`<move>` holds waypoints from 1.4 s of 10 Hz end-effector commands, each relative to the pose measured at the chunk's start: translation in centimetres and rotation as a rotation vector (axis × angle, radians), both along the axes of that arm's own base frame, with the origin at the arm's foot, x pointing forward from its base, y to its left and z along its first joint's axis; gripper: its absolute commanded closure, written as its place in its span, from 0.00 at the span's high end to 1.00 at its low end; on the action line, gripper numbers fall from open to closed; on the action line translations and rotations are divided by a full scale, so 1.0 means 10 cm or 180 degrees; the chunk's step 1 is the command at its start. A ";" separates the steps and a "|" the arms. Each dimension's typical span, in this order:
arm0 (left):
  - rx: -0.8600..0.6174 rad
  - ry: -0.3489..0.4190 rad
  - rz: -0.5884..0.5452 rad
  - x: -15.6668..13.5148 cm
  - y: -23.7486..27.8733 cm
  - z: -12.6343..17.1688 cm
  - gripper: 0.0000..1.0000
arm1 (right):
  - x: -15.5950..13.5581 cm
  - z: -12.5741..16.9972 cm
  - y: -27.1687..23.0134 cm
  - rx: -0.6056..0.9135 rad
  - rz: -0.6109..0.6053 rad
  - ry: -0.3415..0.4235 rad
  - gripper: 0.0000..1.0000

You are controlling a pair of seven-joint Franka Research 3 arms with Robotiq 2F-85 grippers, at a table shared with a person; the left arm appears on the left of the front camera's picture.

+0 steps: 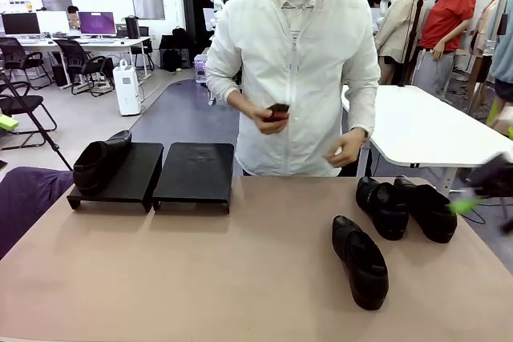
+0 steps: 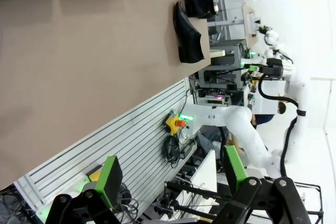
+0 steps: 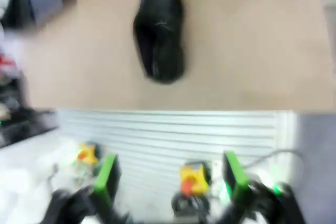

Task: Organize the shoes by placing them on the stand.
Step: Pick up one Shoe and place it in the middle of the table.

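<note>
The stand is two low black platforms at the table's far left. One black shoe (image 1: pixel 100 162) lies on the left platform (image 1: pixel 128 182), and the right platform (image 1: pixel 195 172) is bare. Two shoes (image 1: pixel 383 207) (image 1: pixel 426 209) sit side by side at the far right, with a third shoe (image 1: pixel 361 260) nearer the middle. My right gripper (image 1: pixel 473 198) is a dark blur with a green tip at the right edge. In its wrist view, the right gripper (image 3: pixel 170 179) is open beyond the table's near edge, facing a shoe (image 3: pixel 159 35). My left gripper (image 2: pixel 172 177) is open and off the table, far from the shoes (image 2: pixel 188 32).
A person in a white jacket stands at the far side, holding a small dark object (image 1: pixel 276 111) in one hand. A slatted panel (image 3: pixel 168 135) runs below the table's near edge. A white table (image 1: pixel 433 130) stands behind at the right. A purple cloth (image 1: pixel 24 198) lies at the left edge.
</note>
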State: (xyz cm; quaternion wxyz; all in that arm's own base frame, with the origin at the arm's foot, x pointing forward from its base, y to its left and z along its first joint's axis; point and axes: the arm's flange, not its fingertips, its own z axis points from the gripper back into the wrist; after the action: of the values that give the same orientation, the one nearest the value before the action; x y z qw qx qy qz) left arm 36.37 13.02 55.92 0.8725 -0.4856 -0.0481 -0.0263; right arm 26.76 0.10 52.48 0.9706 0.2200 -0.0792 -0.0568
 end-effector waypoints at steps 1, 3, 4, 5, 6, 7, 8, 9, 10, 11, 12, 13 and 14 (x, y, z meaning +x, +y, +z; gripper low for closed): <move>0.0017 -0.0030 -0.0046 -0.04 0.01 0.00 1.00 | 0.35 -0.30 0.78 -0.0140 0.0324 -0.0017 1.00; 0.0017 -0.0030 -0.0046 -0.04 0.01 0.00 1.00 | 0.41 -0.46 1.45 -0.0280 0.0482 -0.0075 1.00; 0.0017 -0.0030 -0.0046 -0.04 0.01 0.00 1.00 | 0.40 -0.55 1.63 -0.0275 0.0546 -0.0006 1.00; 0.0017 -0.0030 -0.0046 -0.04 0.01 0.00 1.00 | 0.42 -0.69 1.70 -0.0247 0.0505 0.0037 1.00; 0.0017 -0.0030 -0.0046 -0.04 0.01 0.00 1.00 | 0.40 -0.70 1.58 -0.0179 0.0370 -0.0083 1.00; 0.0017 -0.0030 -0.0046 -0.04 0.01 0.00 1.00 | 0.33 -0.60 1.76 -0.0329 0.0631 0.0006 1.00; 0.0017 -0.0030 -0.0046 -0.04 0.01 0.00 1.00 | 0.33 -0.60 1.76 -0.0329 0.0631 0.0006 1.00; 0.0017 -0.0030 -0.0046 -0.04 0.01 0.00 1.00 | 0.33 -0.60 1.76 -0.0329 0.0631 0.0006 1.00; 0.0017 -0.0030 -0.0046 -0.04 0.01 0.00 1.00 | 0.41 -0.63 1.73 -0.0297 0.0607 -0.0006 1.00; 0.0017 -0.0030 -0.0046 -0.04 0.01 0.00 1.00 | 0.53 -0.85 1.80 -0.0465 0.0660 0.0016 1.00; 0.0017 -0.0030 -0.0046 -0.04 0.01 0.00 1.00 | 0.69 -1.05 1.81 -0.0580 0.0607 0.0018 1.00; 0.0017 -0.0030 -0.0046 -0.04 0.01 0.00 1.00 | 0.83 -1.20 1.79 -0.0691 0.0568 0.0022 1.00; 0.0017 -0.0030 -0.0046 -0.04 0.01 0.00 1.00 | 0.92 -1.31 1.78 -0.0764 0.0592 0.0097 1.00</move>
State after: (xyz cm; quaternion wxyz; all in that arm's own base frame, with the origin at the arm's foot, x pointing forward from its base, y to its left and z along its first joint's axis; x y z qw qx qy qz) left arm 36.36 13.08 55.93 0.8726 -0.4854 -0.0484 -0.0258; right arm 34.14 17.41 40.26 0.9893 0.1281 -0.0490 0.0494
